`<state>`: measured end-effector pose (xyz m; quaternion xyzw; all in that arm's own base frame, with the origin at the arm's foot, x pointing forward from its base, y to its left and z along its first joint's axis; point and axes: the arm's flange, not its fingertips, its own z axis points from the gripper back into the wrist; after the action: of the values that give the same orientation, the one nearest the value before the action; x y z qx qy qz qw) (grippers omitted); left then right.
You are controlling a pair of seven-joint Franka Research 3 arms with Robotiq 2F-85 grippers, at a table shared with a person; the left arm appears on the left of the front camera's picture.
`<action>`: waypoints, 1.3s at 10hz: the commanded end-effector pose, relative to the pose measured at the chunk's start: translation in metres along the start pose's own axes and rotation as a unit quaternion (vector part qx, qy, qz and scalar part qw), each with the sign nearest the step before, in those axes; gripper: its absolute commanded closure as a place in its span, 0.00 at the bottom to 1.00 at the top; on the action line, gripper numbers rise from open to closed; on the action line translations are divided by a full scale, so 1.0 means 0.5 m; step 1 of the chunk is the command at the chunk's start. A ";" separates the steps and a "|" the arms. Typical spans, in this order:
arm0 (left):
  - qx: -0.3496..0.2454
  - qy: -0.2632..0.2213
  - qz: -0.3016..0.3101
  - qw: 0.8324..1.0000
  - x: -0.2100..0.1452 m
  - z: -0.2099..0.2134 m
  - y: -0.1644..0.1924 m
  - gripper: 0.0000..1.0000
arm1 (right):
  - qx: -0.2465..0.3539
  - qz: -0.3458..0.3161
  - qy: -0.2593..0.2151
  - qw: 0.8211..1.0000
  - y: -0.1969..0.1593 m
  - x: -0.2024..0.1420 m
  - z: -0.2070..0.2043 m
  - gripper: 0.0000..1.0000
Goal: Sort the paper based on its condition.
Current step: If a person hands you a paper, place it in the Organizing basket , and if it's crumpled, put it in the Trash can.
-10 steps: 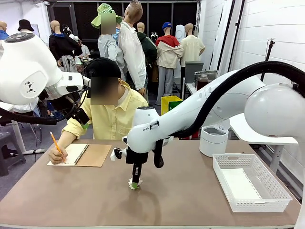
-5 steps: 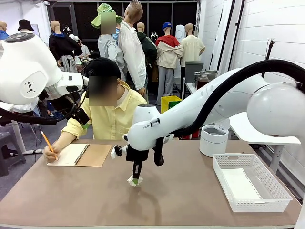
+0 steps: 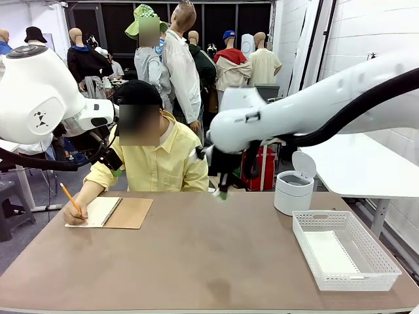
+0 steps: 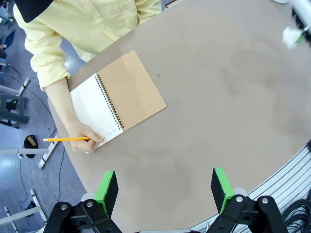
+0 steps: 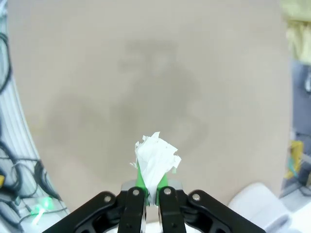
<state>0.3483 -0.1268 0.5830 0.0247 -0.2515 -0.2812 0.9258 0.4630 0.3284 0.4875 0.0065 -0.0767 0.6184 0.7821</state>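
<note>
**Paper wad [image 5: 154, 162] pinched above the middle of the surface**

The right pincer [image 5: 150, 188] is clamped on the wad's lower part and holds it in the air over the middle of the surface [image 3: 196, 268]. It looks light, soft and springy, so a pinch through its bulk should hold, though loose flaps may tear.

The left pincer [image 4: 165, 188] hangs well above the left side, jaws apart. A notebook [image 3: 127, 212] and a writing hand [image 3: 74, 216] fill the far left corner. A basket [image 3: 306, 230] fills the near right corner, and a white bin [image 3: 292, 191] stands beyond it.
</note>
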 end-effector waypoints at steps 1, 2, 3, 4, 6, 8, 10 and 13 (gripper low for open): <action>-0.001 -0.003 -0.001 1.000 0.000 0.000 0.001 0.00 | -0.036 -0.050 0.040 0.997 -0.026 -0.055 0.038 1.00; -0.001 -0.003 -0.001 1.000 0.000 0.000 0.001 0.00 | -0.041 -0.069 0.049 0.996 -0.048 -0.080 0.060 1.00; -0.001 -0.003 -0.001 1.000 0.000 0.000 0.001 0.00 | -0.046 -0.083 0.053 0.994 -0.060 -0.099 0.078 1.00; -0.001 -0.003 -0.001 1.000 0.000 0.000 0.001 0.00 | -0.051 -0.091 0.044 0.994 -0.052 -0.110 0.090 1.00; -0.001 -0.003 -0.001 1.000 0.000 0.000 0.001 0.00 | -0.042 -0.062 0.033 0.997 -0.067 -0.106 0.084 1.00; -0.001 -0.003 -0.001 1.000 0.000 0.000 0.001 0.00 | -0.042 -0.062 0.033 0.997 -0.067 -0.106 0.084 1.00; -0.001 -0.003 -0.001 1.000 0.000 0.000 0.001 0.00 | -0.043 -0.066 0.036 0.996 -0.062 -0.104 0.087 1.00; -0.001 -0.003 -0.001 1.000 0.000 0.000 0.001 0.00 | -0.107 -0.153 0.054 0.981 -0.146 -0.142 0.079 1.00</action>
<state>0.3482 -0.1270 0.5830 0.0248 -0.2515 -0.2814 0.9257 0.4974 0.2429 0.5276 -0.0747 -0.0921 0.5114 0.8511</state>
